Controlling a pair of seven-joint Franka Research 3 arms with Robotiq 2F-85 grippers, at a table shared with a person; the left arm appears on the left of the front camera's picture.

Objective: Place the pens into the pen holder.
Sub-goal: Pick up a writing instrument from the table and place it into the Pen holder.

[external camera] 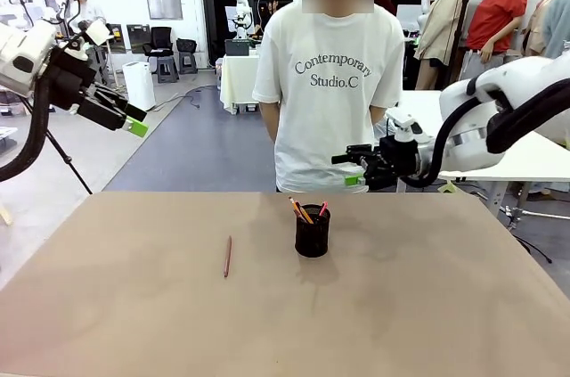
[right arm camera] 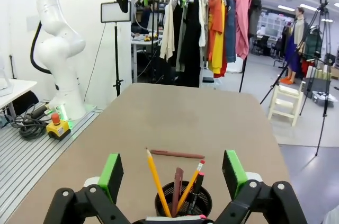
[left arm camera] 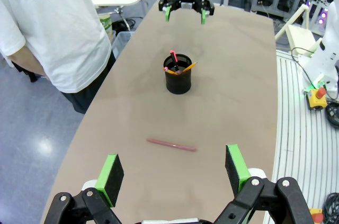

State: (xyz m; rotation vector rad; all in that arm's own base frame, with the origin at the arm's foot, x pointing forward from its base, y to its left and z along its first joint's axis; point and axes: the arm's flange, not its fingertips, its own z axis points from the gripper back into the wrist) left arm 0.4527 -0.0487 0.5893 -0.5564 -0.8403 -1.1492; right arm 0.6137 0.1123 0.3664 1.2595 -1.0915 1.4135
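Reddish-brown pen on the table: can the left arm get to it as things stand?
Probably yes. The pen lies alone on bare table, ahead of the open, empty left gripper; the pen holder stands apart, farther off, and nothing lies between.

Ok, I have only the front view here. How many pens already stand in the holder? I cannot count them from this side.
Observer: Four. The right wrist view looks down into the pen holder: two yellow pencils, one brown pen, one dark pen with a red end.
Operator: Is the right hand open?
Observer: Yes. The left wrist view faces it head-on: its green pads stand apart, nothing between.
Operator: And the left hand?
Observer: Open too; its own view shows its fingers wide apart, nothing held.
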